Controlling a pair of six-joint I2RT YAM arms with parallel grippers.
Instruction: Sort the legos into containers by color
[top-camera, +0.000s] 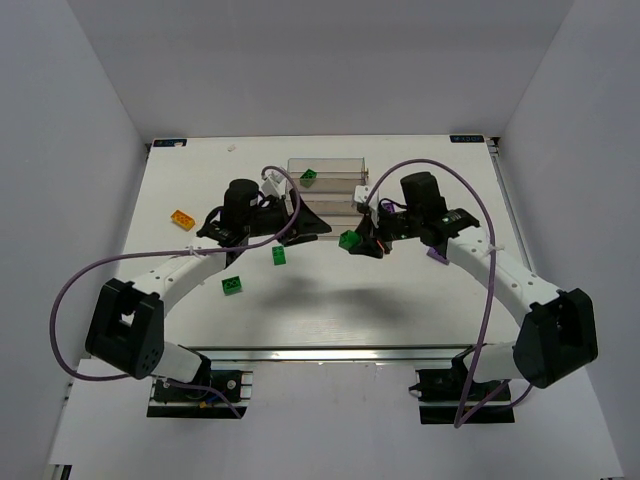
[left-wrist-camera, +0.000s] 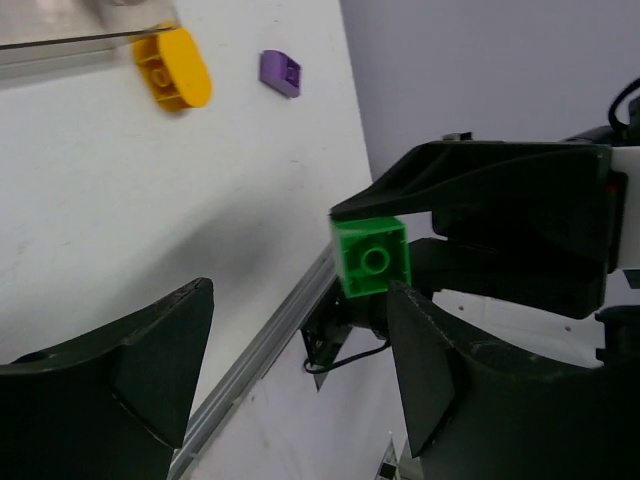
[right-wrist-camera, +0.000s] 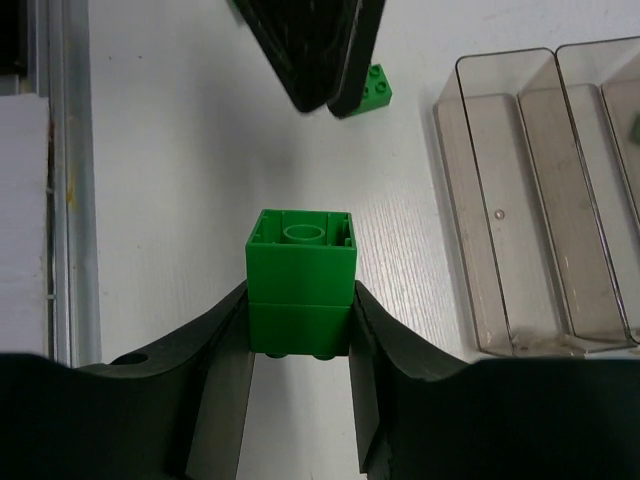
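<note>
You see two stacked green legos (right-wrist-camera: 300, 285) gripped near the clear containers (top-camera: 330, 163); an orange lego (top-camera: 182, 219) lies loose far left.

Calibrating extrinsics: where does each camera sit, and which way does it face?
Top external: above and behind the bases, looking down on the white table; left arm and right arm show.
Left wrist: on the left arm, facing sideways at the right fingers; its open left fingers frame the bottom.
Right wrist: on the right arm, looking down its fingers, shut on two stacked green studded plastic bricks, clear plastic bins beside.
Shared: all three show those held bricks.
</note>
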